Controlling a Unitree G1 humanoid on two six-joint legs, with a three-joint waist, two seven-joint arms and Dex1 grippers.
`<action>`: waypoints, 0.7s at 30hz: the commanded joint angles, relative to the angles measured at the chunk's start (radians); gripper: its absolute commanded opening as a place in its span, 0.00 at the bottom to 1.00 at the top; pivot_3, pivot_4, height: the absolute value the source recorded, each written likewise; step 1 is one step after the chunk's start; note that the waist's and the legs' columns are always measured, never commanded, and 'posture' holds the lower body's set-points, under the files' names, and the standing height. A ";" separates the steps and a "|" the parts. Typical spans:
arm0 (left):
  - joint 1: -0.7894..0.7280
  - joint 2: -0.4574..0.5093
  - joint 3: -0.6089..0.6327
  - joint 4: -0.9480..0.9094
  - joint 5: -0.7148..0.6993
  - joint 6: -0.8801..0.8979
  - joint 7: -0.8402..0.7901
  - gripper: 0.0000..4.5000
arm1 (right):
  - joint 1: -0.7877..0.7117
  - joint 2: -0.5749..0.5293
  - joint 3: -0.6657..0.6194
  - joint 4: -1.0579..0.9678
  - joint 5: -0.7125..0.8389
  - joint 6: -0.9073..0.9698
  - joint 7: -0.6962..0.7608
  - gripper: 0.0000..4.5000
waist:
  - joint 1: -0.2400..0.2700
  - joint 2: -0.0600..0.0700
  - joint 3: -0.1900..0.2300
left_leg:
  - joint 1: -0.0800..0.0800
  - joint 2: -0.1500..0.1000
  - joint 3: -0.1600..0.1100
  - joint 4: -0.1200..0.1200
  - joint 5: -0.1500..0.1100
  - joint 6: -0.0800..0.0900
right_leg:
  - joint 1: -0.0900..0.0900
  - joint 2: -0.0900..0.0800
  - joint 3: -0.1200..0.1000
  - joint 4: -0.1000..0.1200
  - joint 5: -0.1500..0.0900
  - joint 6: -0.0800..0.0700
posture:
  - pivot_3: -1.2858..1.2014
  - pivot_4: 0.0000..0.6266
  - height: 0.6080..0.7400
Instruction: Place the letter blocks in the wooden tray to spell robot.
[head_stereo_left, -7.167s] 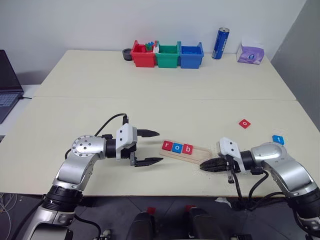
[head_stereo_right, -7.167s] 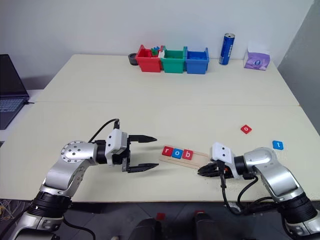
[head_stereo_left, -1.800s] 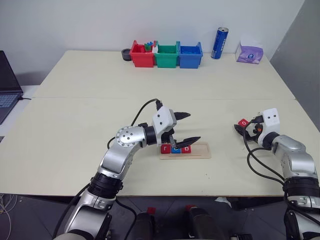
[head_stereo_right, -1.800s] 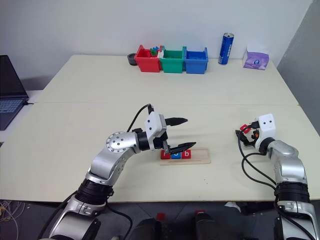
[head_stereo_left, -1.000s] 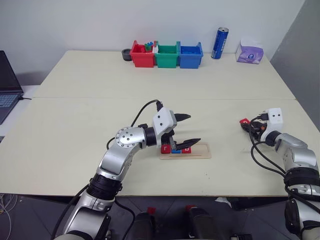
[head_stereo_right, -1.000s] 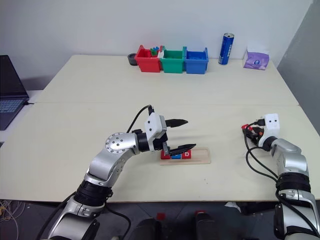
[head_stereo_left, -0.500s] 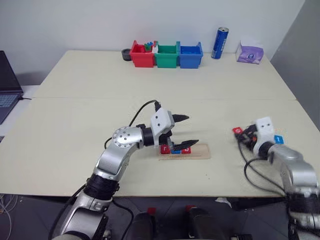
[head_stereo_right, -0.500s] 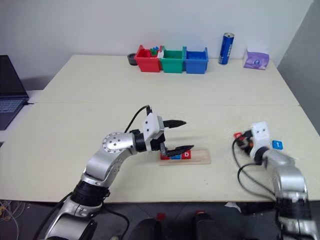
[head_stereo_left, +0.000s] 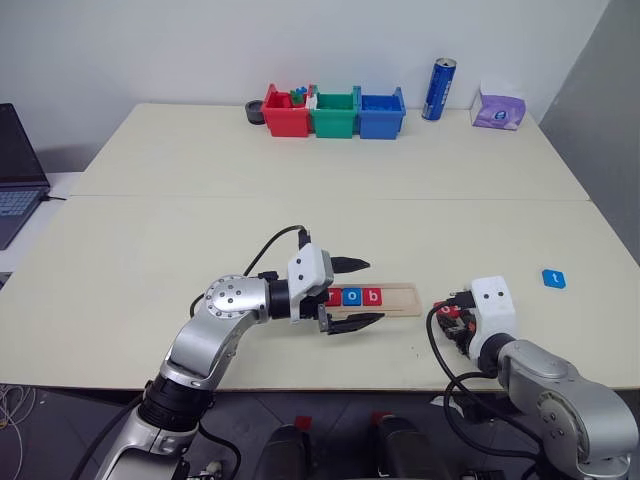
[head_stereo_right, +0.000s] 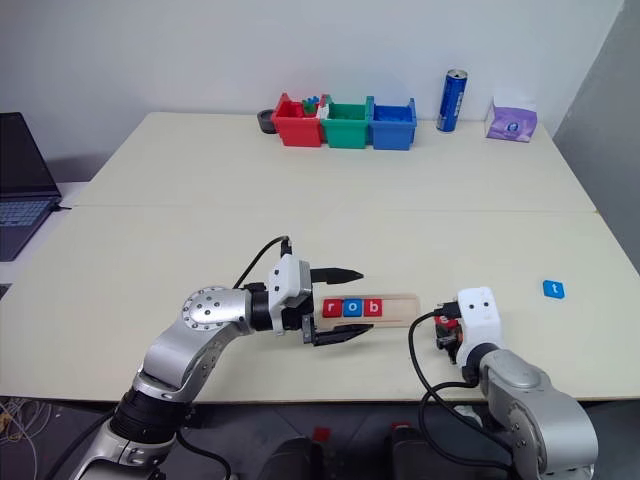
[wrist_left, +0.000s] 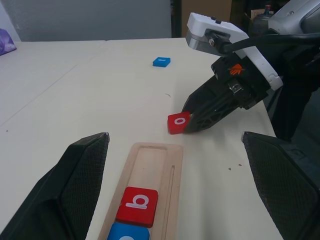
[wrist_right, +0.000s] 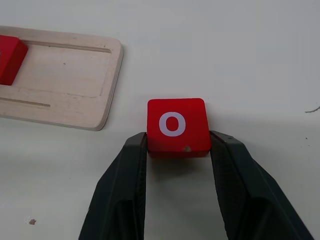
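The wooden tray (head_stereo_left: 395, 298) lies near the table's front edge. In its left part sit a red r, a blue o (head_stereo_left: 352, 296) and a red b (wrist_left: 137, 204); its right part is bare. My left gripper (head_stereo_left: 375, 290) stands open, one finger on each side of the tray. Just right of the tray's end, my right gripper (wrist_right: 177, 142) is opening around a red o block (wrist_right: 177, 126), low at the table top. A blue t block (head_stereo_left: 554, 278) lies farther right.
Red (head_stereo_left: 286, 110), green (head_stereo_left: 335, 110) and blue (head_stereo_left: 382, 110) bins stand at the table's far edge beside a blue can (head_stereo_left: 440, 88) and a tissue pack (head_stereo_left: 499, 108). A laptop (head_stereo_left: 15, 170) sits at the far left.
My right arm has drawn back and leftward with the red o block, from beside the blue t to the tray's right end. The left gripper has pulled slightly back along the tray.
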 joint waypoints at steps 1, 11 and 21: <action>-0.016 -0.001 0.011 -0.034 -0.022 -0.006 -0.002 1.00 | -0.004 -0.006 0.015 -0.009 0.003 0.021 0.004 0.71 | 0.000 0.000 0.000 | 0.000 0.000 0.000 0.000 0.000 0.000 | 0.000 0.000 0.000 0.000 0.000 0.000 | 0.52 0.24 1.00; 0.001 0.001 0.014 -0.028 -0.018 -0.021 -0.001 1.00 | -0.201 -0.070 -0.053 -0.062 -0.015 -0.024 0.007 0.99 | -0.003 0.000 0.000 | 0.000 0.000 0.000 0.000 0.000 0.000 | -0.001 0.000 0.000 0.000 0.000 0.000 | 0.52 0.24 1.00; -0.014 -0.013 0.004 0.006 -0.017 -0.044 -0.015 1.00 | -0.358 -0.202 -0.121 0.286 0.145 -0.460 0.469 0.99 | 0.004 -0.001 0.000 | -0.001 0.000 0.001 -0.001 0.000 0.000 | -0.001 0.000 -0.001 -0.002 0.001 -0.003 | 0.52 0.24 1.00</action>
